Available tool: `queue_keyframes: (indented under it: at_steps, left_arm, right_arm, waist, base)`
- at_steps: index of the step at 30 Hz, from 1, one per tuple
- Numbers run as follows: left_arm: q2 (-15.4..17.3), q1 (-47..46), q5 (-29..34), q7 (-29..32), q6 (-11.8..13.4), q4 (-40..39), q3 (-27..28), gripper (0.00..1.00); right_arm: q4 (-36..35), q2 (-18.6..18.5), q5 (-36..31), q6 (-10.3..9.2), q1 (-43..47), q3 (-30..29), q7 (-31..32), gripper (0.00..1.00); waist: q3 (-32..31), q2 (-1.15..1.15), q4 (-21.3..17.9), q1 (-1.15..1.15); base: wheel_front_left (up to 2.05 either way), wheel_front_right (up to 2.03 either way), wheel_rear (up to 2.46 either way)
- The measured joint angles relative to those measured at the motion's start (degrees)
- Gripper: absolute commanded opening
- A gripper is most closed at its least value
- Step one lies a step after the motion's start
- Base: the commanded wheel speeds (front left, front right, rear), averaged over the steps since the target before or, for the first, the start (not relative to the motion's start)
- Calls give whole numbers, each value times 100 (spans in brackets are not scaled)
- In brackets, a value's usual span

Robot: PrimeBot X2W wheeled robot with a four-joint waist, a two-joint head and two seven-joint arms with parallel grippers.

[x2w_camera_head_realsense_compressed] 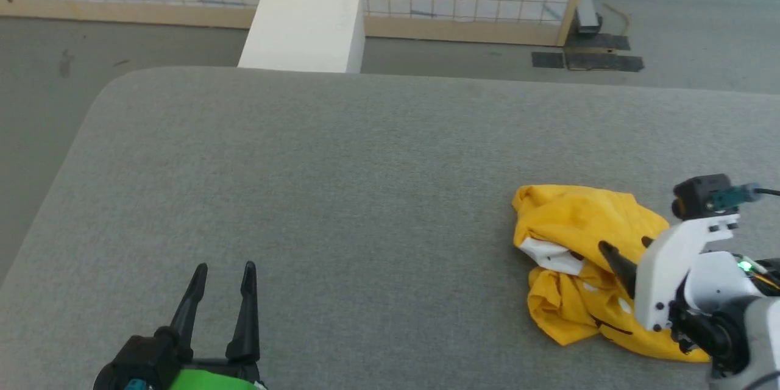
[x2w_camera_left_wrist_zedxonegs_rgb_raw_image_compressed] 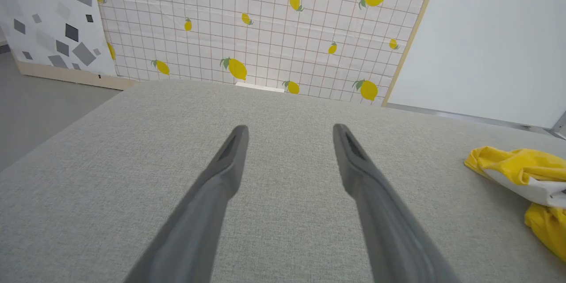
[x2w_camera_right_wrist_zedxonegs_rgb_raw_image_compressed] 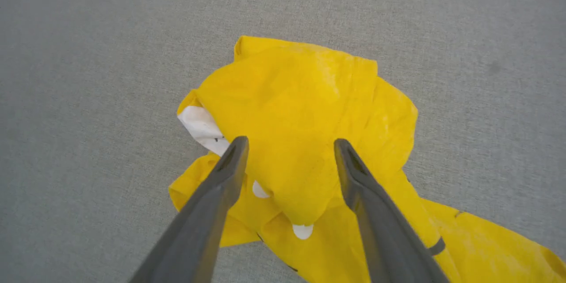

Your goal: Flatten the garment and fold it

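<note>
the grey table (x2w_camera_head_realsense_compressed: 365,152) lies bare from its left edge across to the shirt (x2w_camera_head_realsense_compressed: 573,213), a crumpled heap near the right side. the left gripper (x2w_camera_head_realsense_compressed: 225,265) has bare table ahead and between its spread fingers; the right gripper (x2w_camera_head_realsense_compressed: 624,244) points its parted fingers at the heap, which blocks their way forward. a white box (x2w_camera_head_realsense_compressed: 304,27) stands on the floor (x2w_camera_head_realsense_compressed: 91,55) past the far edge.

Head view looks down over the counter (x2w_camera_head_realsense_compressed: 304,164), left wrist skims low toward the lemon wall (x2w_camera_left_wrist_zedxonegs_rgb_raw_image_compressed: 265,31), right wrist hangs close above the garment (x2w_camera_right_wrist_zedxonegs_rgb_raw_image_compressed: 309,97) all share.
</note>
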Motion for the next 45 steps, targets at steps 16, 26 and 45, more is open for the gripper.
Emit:
queue_keyframes:
  at_steps: [16, 26, 45]
  left_arm:
    - [32, -90, -31, 0, 0, 116, 22, 100]
    - [14, -269, -167, 0, 0, 126, -250, 100]
    - [132, -796, -412, 0, 0, 472, -688, 100]
  right_arm:
    - [1394, -229, -487, -1, -782, 416, -584, 0]
    - [1905, -143, -628, 0, -2694, 1461, -713, 0]
    - [5940, 666, -1740, 0, -3738, 899, -1938, 100]
  waist:
    - [10, 0, 626, 0]
    - [265, 0, 712, 0]
    - [688, 0, 1480, 1]
  base:
    - [0, 0, 0]
    - [0, 0, 0]
    - [0, 0, 0]
